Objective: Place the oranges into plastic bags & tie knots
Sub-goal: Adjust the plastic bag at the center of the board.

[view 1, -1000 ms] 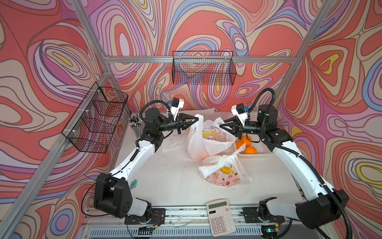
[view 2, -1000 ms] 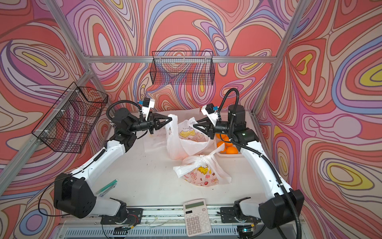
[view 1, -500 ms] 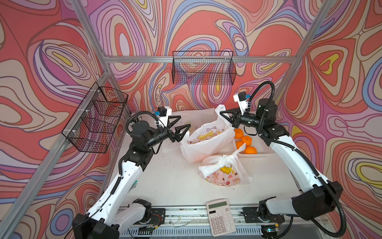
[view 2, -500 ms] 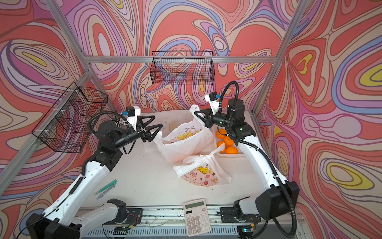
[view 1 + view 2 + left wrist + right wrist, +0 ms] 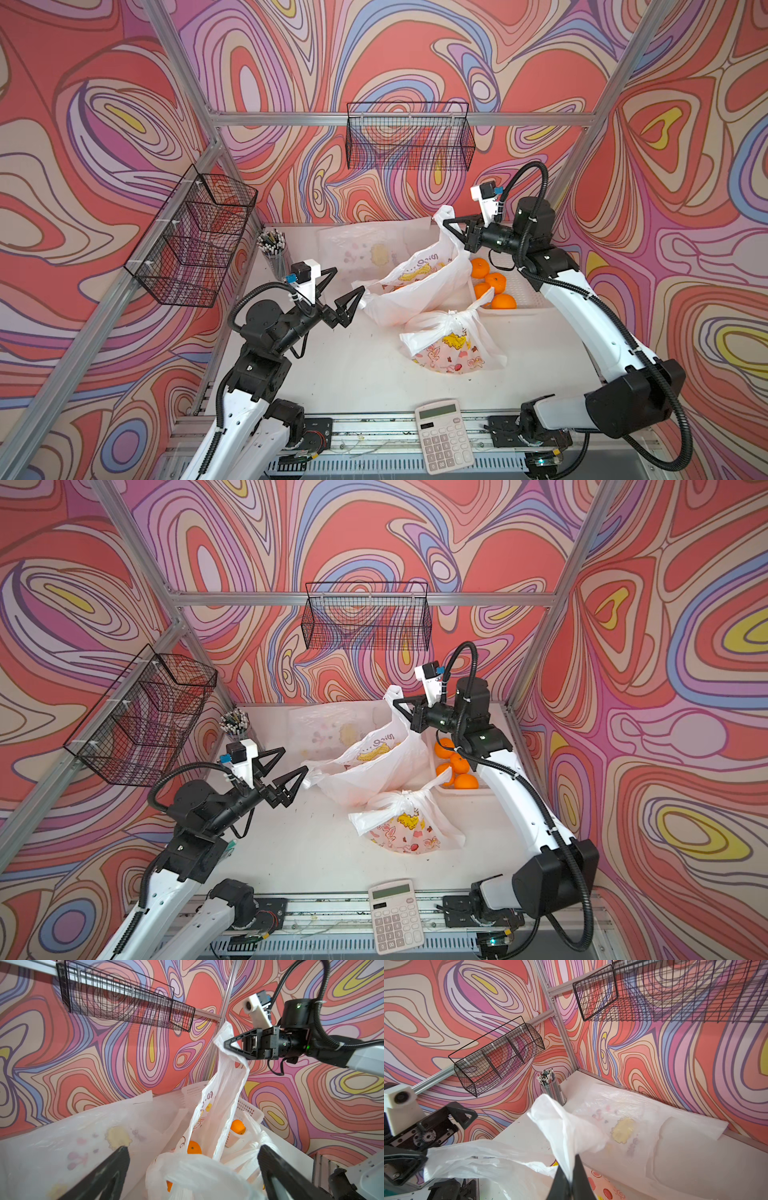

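Change: left fingers [image 5: 351, 300] now spread wide, off the open bag [image 5: 415, 286], withdrawn toward 8 o'clock. Right fingers [image 5: 452, 232] still pinching its handle [image 5: 441, 214] at 1 o'clock. Counted: three bags [image 5: 453, 353], one knot [image 5: 453, 322], four oranges [image 5: 496, 282] in basket [image 5: 536, 297], 3 o'clock.

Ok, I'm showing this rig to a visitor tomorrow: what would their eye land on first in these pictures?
The swirling red, pink and purple walls fill every view. Near the table's back, the right tool, shut on one handle of an open bag, holds it up, while the left tool gapes wide beside the bag's other end. A knotted bag lies mid-table, with bright oranges in a white basket at the table's right side.
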Action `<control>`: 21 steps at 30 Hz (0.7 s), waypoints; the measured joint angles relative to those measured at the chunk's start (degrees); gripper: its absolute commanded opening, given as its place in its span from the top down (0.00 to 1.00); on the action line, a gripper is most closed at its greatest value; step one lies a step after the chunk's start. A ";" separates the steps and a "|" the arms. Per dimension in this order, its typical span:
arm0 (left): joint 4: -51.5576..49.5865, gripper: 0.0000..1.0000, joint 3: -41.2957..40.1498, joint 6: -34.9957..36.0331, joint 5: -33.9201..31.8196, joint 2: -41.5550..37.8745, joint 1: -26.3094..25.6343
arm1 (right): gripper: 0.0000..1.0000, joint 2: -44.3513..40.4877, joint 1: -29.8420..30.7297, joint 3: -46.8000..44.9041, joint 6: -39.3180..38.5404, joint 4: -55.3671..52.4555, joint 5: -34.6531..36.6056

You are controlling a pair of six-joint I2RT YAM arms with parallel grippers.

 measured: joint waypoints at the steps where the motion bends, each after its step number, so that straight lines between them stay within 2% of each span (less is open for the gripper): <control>1: -0.17 0.00 0.02 0.00 -0.20 -1.16 0.00 | 1.00 0.28 0.00 0.00 0.11 -0.15 0.09; 6: -0.72 0.00 0.31 0.00 -0.33 -5.25 0.00 | 1.00 0.81 0.00 0.02 0.15 -0.85 0.42; 10: -1.38 0.00 -0.02 0.00 0.85 -5.31 0.00 | 1.00 0.85 0.00 0.02 0.35 -0.74 0.31; 18: 9.35 0.00 -11.04 -0.59 6.54 3.65 0.00 | 1.00 0.85 0.00 0.04 0.59 -0.81 0.28; 21: 13.40 0.00 -12.00 -0.57 7.98 8.76 0.00 | 1.00 0.85 0.00 0.04 0.59 -0.81 0.28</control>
